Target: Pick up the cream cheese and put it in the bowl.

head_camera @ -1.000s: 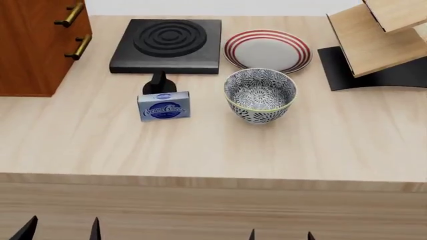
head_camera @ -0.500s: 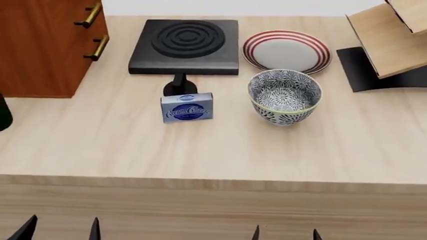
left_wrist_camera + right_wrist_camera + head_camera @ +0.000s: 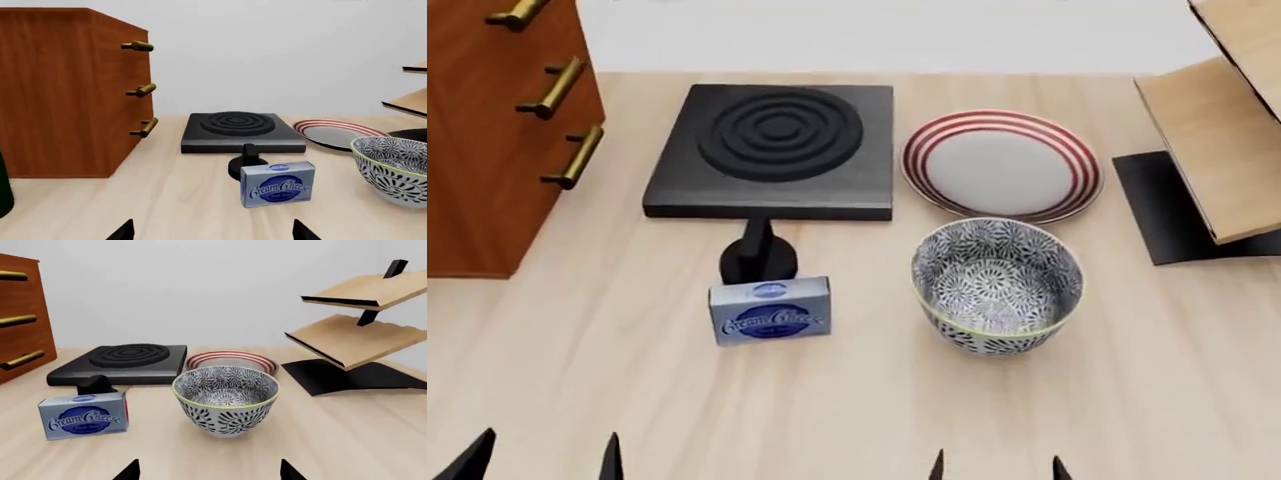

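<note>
Matt wood table (image 3: pixel 587 370); glossy bowl (image 3: pixel 998 288); matt black stove (image 3: pixel 774 150).

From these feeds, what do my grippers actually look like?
Little shows. Each gripper appears only as two thin, pointed, plain black fingertips at the picture's bottom edge: the left gripper and the right gripper in the head view. No cables, markings or arm links are visible.

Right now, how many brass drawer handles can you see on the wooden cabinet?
3, stacked down the cabinet front: top, middle, bottom. The head view cuts off the top of the cabinet, but no more sit higher.
</note>
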You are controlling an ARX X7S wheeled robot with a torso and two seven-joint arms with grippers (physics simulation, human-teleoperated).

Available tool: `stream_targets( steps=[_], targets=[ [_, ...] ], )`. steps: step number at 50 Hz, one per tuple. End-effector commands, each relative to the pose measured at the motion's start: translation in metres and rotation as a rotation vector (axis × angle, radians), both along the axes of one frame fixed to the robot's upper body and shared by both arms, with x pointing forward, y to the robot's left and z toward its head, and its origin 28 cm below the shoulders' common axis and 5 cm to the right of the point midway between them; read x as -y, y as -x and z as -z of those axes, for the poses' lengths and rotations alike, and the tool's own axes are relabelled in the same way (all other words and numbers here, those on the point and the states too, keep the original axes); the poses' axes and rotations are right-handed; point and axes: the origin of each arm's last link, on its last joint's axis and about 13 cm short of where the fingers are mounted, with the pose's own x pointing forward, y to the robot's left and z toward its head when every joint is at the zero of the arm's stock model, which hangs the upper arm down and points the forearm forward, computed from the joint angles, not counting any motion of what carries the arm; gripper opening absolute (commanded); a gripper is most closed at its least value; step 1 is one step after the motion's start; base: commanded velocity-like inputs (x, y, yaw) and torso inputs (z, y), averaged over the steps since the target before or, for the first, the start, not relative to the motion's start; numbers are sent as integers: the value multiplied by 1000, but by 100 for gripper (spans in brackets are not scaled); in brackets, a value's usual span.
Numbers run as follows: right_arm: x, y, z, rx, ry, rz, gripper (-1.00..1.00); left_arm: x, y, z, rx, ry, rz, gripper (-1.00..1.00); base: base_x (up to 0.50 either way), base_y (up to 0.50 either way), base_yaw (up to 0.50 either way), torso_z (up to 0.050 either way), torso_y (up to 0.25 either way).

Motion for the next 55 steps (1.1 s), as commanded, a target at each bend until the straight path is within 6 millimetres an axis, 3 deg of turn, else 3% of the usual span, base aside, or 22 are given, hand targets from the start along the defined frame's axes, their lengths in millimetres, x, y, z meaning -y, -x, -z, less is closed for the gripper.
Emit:
stream_targets(
  steps=[1,17,30,42,55],
  targets=[
    [0,0,0,5,3,1,100,-2,0,-1,6,9,-1,100,500,-109,0,0,0],
    [2,2,-2,25,-12,-4,100,-3,2,-4,15,12,0,100,488,-86,0,0,0],
    [2,6,-6,41,-20,-26,100,-5,4,-7,21,9,-4,100,78,0,0,0,0],
    [3,15,-13,79,-26,-37,100,-6,6,-17,29,20,-13,100,414,0,0,0,1],
    [9,28,-55,212,-26,-15,100,-10,11,-44,34,17,18,100,-2,0,0,0,0]
  ],
)
